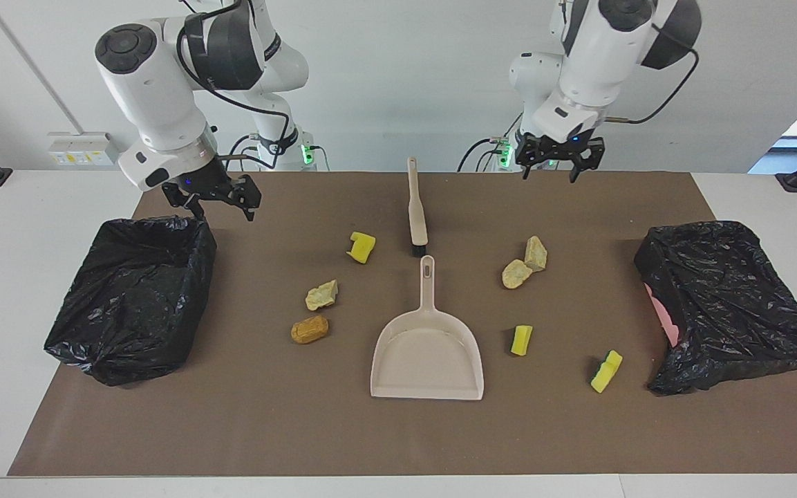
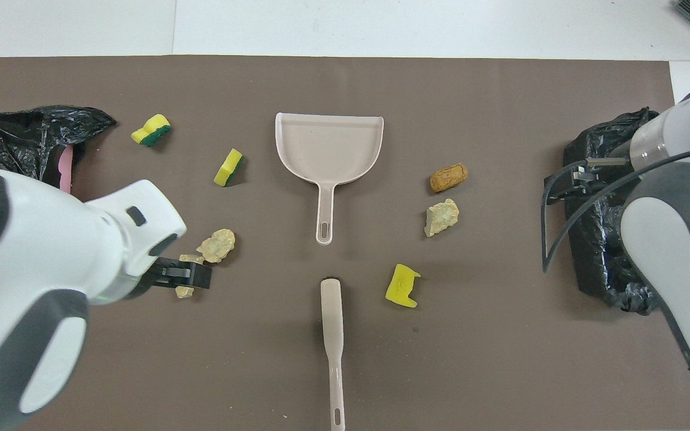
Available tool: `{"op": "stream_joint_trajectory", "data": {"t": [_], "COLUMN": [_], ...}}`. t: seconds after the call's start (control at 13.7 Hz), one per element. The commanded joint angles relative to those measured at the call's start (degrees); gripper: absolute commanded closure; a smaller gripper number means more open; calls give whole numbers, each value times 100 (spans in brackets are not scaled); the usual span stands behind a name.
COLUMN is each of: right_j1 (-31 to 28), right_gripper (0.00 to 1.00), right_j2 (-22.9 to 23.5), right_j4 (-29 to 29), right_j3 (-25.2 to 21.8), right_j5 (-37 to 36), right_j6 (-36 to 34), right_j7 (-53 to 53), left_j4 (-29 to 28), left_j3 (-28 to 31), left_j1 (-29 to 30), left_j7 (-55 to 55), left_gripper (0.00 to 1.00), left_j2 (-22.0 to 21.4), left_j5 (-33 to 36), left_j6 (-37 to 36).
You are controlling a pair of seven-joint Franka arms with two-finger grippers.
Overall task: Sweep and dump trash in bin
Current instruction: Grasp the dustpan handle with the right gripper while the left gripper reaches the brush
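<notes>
The trash lies scattered on the brown mat: yellow sponge pieces, tan chunks and an orange-brown lump. A black-bagged bin stands at the right arm's end and another bin at the left arm's end. My left gripper hangs open and empty in the air; from above this gripper partly covers one tan chunk. My right gripper is open and empty over the corner of its bin.
A beige dustpan lies mid-mat with its handle toward the robots. The beige brush lies in line with it, nearer to the robots. Pink shows inside the bin at the left arm's end.
</notes>
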Motion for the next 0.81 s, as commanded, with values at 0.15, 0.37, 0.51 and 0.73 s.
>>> {"op": "stream_joint_trajectory", "data": {"t": [0.15, 0.37, 0.51, 0.73], "right_j1": [299, 509, 790, 1142], "right_gripper": [0, 0, 0, 0], "right_j2": [1136, 1586, 1875, 2560], "right_j4": [1368, 1617, 1791, 2432], "right_j3": [246, 652, 652, 652], "right_j5": [175, 185, 176, 185], "right_j6": [-121, 299, 468, 644], "right_j7": [1033, 1912, 1992, 2624], "left_j4": [-1569, -2025, -2246, -2264], "left_j3": [110, 119, 110, 110], "left_j1": [-1291, -2107, -2653, -3217], "left_j7": [-1206, -1917, -2393, -2877], "left_gripper": [0, 0, 0, 0], "left_j2": [-622, -499, -105, 362], "left_j5": [-40, -40, -40, -49], "left_j6": [1096, 1806, 2395, 2880]}}
